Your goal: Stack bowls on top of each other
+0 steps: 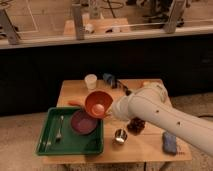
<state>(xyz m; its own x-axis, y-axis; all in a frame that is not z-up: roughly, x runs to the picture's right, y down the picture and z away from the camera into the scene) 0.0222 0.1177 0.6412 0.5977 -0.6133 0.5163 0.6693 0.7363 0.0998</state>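
Since the gripper (108, 111) is clamped on the tilted orange bowl (96, 104), the purple bowl (81, 123) sits right near it at about 7 o'clock, down in the green tray (72, 145).

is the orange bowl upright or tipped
Tipped: the orange bowl shows its inside to the camera, gripper clamped on its lower edge, just above the purple bowl in the tray.

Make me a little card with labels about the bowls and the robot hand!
orange bowl: in the air, tilted, near the tray's far right corner
purple bowl: sitting in the green tray, beside a fork
gripper: at the orange bowl's right rim, jaws shut on it
stacked: not yet
also on table: metal cup, white cup
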